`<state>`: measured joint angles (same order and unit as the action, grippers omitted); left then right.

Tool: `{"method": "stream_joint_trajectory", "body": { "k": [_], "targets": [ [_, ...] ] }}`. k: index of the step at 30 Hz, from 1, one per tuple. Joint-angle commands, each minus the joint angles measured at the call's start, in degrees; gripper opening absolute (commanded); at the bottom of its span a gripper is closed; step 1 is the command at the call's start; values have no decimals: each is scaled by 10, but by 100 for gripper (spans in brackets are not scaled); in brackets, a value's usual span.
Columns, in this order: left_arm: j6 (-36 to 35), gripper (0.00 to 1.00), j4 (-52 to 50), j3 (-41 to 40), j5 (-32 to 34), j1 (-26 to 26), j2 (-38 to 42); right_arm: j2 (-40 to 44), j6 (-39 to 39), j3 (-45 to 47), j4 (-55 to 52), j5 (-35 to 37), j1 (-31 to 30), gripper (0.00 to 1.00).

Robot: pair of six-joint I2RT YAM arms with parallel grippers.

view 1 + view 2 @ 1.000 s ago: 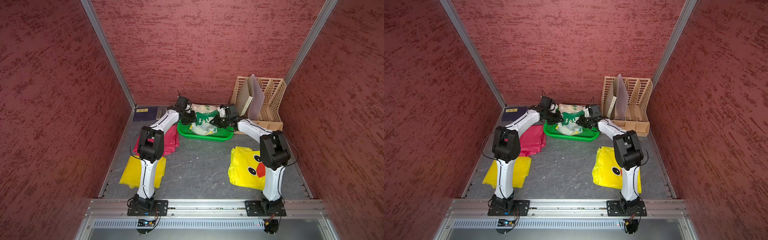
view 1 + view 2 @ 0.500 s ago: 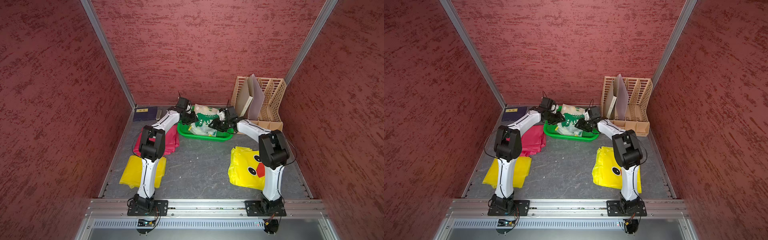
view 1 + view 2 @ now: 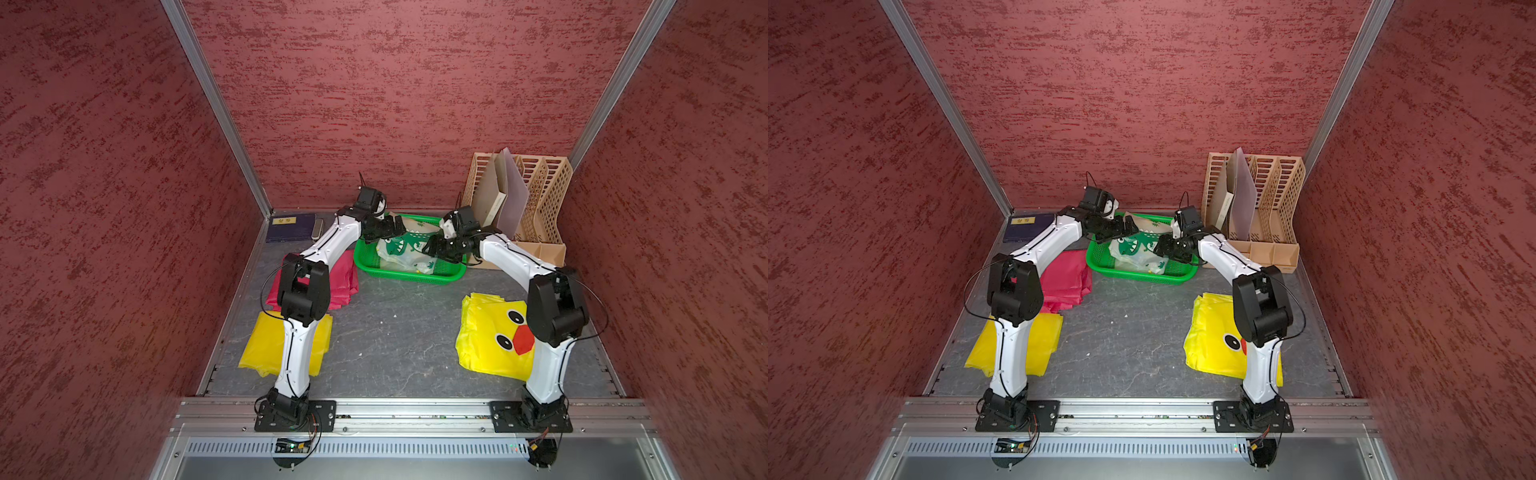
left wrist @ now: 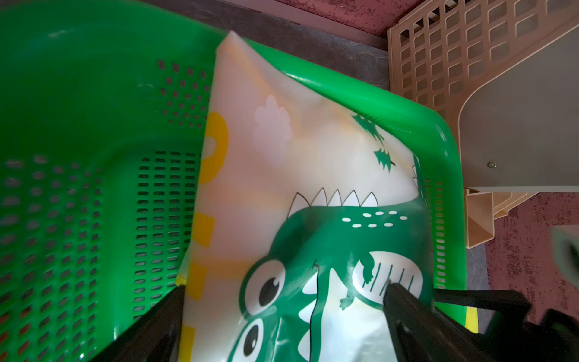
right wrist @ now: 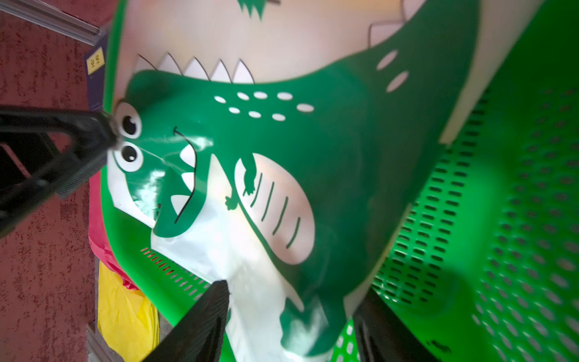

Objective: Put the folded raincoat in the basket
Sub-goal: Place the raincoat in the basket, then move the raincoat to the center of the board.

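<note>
left gripper (image 4: 283,288) spread, right gripper (image 5: 289,294) spread, astride raincoat (image 3: 401,246)

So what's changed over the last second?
Both sets of jaws opened: the left gripper and right gripper let go of the dinosaur raincoat, which now rests in the green basket. The other folded raincoats and the beige rack stayed put.

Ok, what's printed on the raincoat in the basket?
Raincoat: green cartoon dinosaur on white; right wrist view.
</note>
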<state>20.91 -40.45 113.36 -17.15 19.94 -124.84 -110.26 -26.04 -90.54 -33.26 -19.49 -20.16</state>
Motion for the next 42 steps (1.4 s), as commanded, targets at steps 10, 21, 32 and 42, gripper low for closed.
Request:
{"method": "stream_joint_trajectory", "body": {
  "k": [10,21,32,42],
  "targets": [
    [-12,100,-18,4,-4,5,57,65,13,-34,-40,44,-3,66],
    [76,100,111,-73,-83,15,58,76,-26,83,39,6,-3,61],
    [49,100,195,-222,11,60,202,273,24,180,56,26,-3,65],
    [139,100,402,-500,32,59,402,472,36,334,29,42,-3,66]
  ]
}}
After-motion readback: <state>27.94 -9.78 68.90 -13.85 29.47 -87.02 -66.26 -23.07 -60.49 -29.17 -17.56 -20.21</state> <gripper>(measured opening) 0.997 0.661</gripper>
